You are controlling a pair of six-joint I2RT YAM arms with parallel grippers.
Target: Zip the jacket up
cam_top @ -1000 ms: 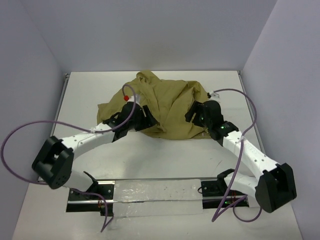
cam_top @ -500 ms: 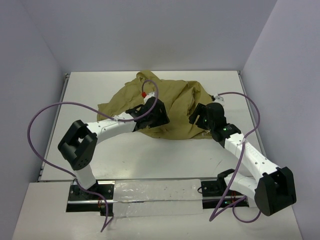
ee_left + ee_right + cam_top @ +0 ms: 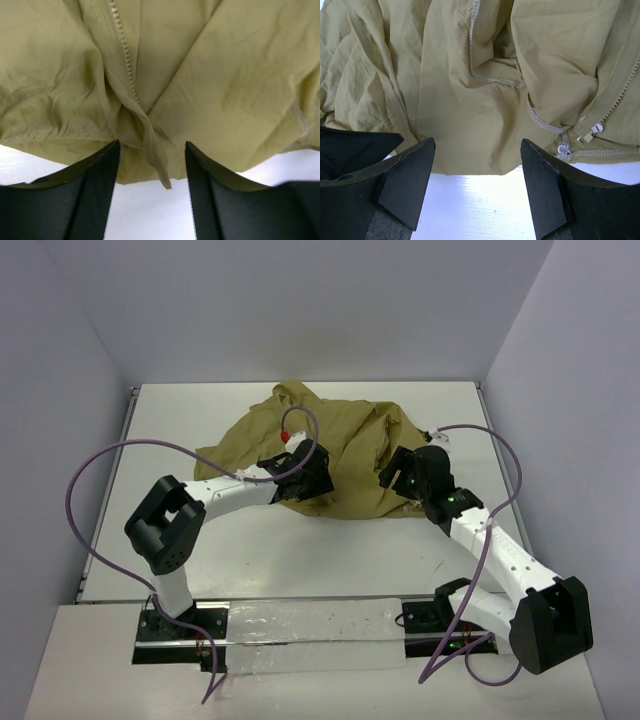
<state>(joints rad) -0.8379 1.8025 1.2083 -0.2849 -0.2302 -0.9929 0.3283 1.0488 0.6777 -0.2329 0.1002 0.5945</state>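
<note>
The khaki jacket [image 3: 340,440] lies crumpled at the middle back of the white table. My left gripper [image 3: 304,476] is at its near hem, open. In the left wrist view the jacket [image 3: 225,75] fills the frame, a line of zipper teeth [image 3: 123,55] runs down to a loose fold [image 3: 155,150] that hangs between my left gripper [image 3: 151,146] fingers, unpinched. My right gripper [image 3: 404,469] is open at the jacket's right front edge. In its wrist view, the right gripper [image 3: 477,142] straddles the hem [image 3: 470,165], with a metal zipper piece [image 3: 588,136] to the right.
Purple cables loop over both arms [image 3: 110,465] [image 3: 495,455]. Grey walls close in the table on three sides. Bare white table [image 3: 300,550] lies between the jacket and the metal rail [image 3: 300,625] at the near edge. The left gripper's black body [image 3: 350,145] shows in the right wrist view.
My left arm folded inward and its gripper slid right along the jacket's near hem, its jaws narrowing a little. The right gripper barely shifted. The jacket stayed put.
</note>
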